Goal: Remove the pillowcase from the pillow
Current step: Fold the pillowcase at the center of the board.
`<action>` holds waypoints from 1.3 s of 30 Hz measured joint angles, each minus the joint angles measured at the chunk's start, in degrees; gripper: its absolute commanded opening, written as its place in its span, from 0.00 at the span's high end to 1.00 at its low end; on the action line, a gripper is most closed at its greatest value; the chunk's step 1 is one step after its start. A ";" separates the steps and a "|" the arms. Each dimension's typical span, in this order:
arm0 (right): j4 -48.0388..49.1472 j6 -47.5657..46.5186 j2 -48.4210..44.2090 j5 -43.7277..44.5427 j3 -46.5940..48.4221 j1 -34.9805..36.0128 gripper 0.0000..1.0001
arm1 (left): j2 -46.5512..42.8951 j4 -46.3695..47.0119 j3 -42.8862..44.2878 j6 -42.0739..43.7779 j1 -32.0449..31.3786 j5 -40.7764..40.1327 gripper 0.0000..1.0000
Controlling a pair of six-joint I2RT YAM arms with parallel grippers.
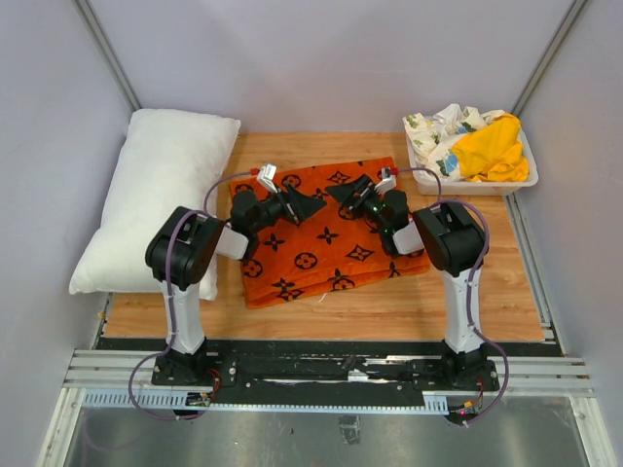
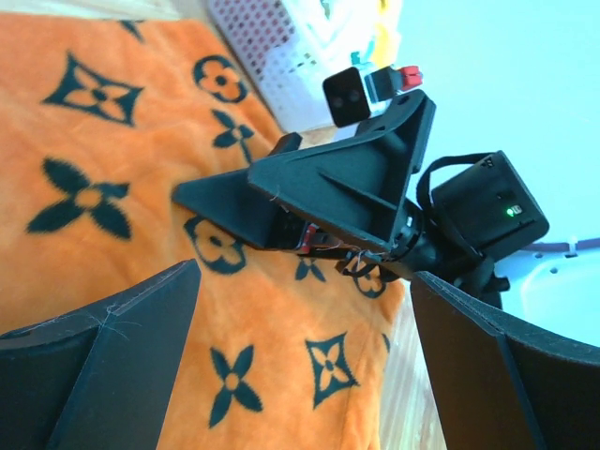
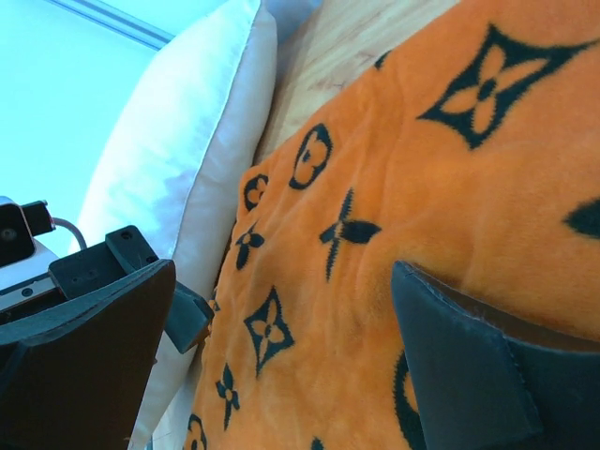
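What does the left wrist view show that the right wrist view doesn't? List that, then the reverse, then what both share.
Only the left wrist view: the white basket at the far edge, and the right gripper seen whole from outside, open above the pillowcase.
Only the right wrist view: the pillow, bare and lying beside the pillowcase.
Both: the orange pillowcase spread flat with its black motifs, and a strip of the wooden table.
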 measured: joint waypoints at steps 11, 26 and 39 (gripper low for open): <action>0.26 3.56 -0.09 -1.09 7.37 0.02 0.01 | 5.31 5.22 4.17 -0.15 0.04 1.33 0.01; -5.51 5.27 3.30 0.24 5.68 -1.73 0.02 | 3.28 -16.57 4.96 1.38 0.83 -19.91 0.01; 1.90 5.46 -1.92 0.00 -7.10 -10.56 0.02 | -6.27 -25.22 -3.43 1.88 7.67 -29.24 0.01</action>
